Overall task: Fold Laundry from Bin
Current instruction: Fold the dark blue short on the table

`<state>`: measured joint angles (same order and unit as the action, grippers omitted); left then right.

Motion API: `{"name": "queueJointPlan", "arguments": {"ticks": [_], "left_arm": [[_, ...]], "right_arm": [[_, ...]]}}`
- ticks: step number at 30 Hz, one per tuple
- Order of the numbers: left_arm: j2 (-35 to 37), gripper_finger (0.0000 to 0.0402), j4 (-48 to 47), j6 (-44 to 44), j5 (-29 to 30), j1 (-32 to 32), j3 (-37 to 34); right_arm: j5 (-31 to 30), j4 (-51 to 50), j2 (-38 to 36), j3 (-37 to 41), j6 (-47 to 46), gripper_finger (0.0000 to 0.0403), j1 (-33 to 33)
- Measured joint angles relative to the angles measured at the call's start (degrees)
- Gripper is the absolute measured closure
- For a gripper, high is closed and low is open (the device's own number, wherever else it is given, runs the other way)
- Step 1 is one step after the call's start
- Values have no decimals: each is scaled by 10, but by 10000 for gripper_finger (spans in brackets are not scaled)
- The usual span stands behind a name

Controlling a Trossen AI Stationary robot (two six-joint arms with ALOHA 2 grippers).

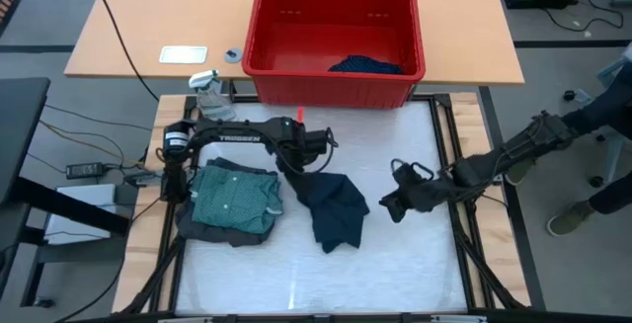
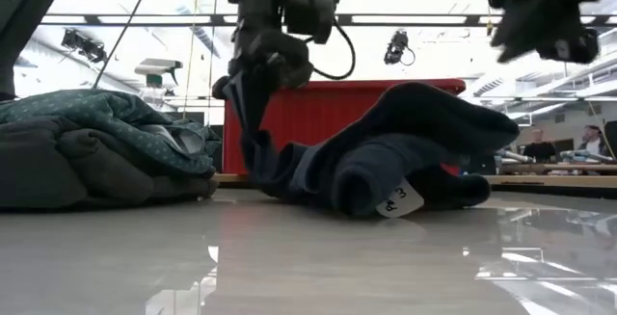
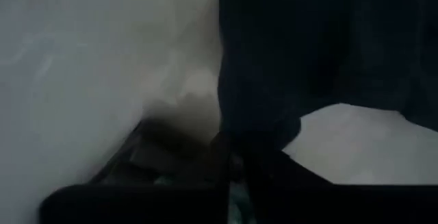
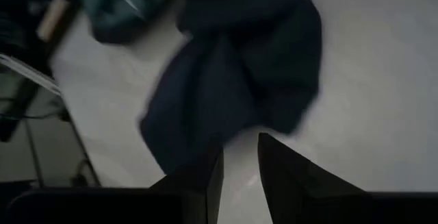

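A navy garment (image 1: 334, 209) lies crumpled on the white table top, a white tag (image 2: 397, 199) on its near side. My left gripper (image 1: 296, 165) stands at its far left corner, pointing down, shut on the cloth. My right gripper (image 1: 392, 204) hovers right of the garment, above the table, its fingers (image 4: 205, 176) a little apart with nothing between them. At the left, a folded teal dotted shirt (image 1: 235, 195) rests on a folded dark grey piece (image 1: 222, 229). The red bin (image 1: 334, 41) stands behind the table top with a navy dotted piece (image 1: 365, 65) lying in it. My left gripper holds the navy garment by its far left corner (image 2: 254, 146), coming from above with the fingers pointing down. The cloth rises in a narrow ridge to the fingers; the rest of the garment (image 2: 405, 142) lies heaped on the table. Layers cannot be told.
The bin stands on a wooden table (image 1: 128, 27) with a white card (image 1: 183, 54) and a small round thing (image 1: 232, 54). A grey-white object (image 1: 209, 91) sits at the mat's far left corner. A person's leg (image 1: 607, 190) shows at the right. Bare mat lies near the front edge (image 1: 316, 283).
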<state>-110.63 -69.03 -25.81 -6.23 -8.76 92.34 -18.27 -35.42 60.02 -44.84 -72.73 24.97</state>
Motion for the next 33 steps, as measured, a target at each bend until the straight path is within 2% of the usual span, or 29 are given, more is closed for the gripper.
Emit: {"name": "queueJointPlan", "arguments": {"ticks": [5, 8, 11, 13, 15, 19, 22, 25, 28, 30, 33], "left_arm": [[23, 282, 26, -2, -11, 7, 27], [47, 243, 60, -1, -11, 13, 56], [75, 214, 102, 22, -11, 21, 69], [92, 203, 147, 48, -13, 35, 62], [99, 200, 179, 80, -40, 58, 52], [91, 204, 230, 114, -61, 109, 16], [90, 209, 295, 130, -60, 135, -31], [90, 209, 346, 132, -60, 153, -83], [89, 209, 379, 132, -60, 164, -116], [89, 209, 383, 132, -60, 168, -124], [90, 209, 386, 132, -58, 172, -124]], "right_arm": [[-9, 9, 57, 41, -65, 300, 13], [-10, 28, 81, 78, -98, 286, -14], [23, 122, 96, 122, -84, 257, -42], [56, 210, 104, 152, -65, 233, -60], [81, 278, 116, 177, -50, 209, -76], [95, 328, 139, 208, -53, 168, -100], [116, 391, 161, 220, -34, 157, -118], [158, 471, 198, 227, -19, 168, -138], [198, 515, 238, 227, -14, 199, -157], [218, 525, 254, 226, -19, 234, -164], [235, 516, 244, 227, -9, 328, -168]]}}
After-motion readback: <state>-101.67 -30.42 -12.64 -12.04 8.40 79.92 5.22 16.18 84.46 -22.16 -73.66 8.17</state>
